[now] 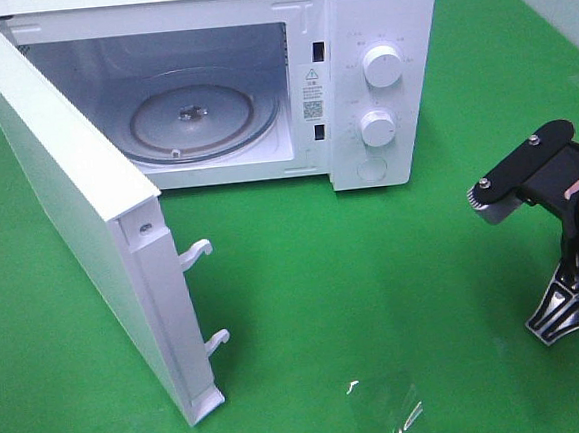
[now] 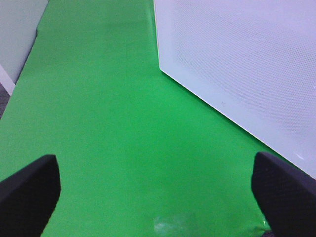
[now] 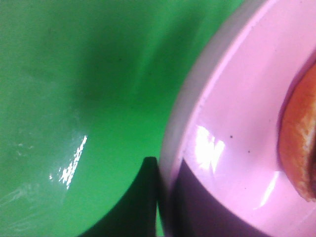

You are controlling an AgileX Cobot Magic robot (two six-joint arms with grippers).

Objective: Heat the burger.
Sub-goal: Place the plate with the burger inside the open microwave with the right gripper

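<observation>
Right gripper [image 3: 165,197] is pinching the pink plate [image 3: 232,123] carrying the burger [image 3: 301,143], right of the microwave [image 1: 379,14]; left gripper [image 2: 158,197] is hanging spread beside its door [image 2: 237,64]

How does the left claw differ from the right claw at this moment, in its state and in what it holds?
The left claw stands wide open; the right claw is shut. The left claw holds nothing and has only bare green cloth below it; the right claw pinches the rim of the pink plate that carries the burger. Both look dark.
</observation>
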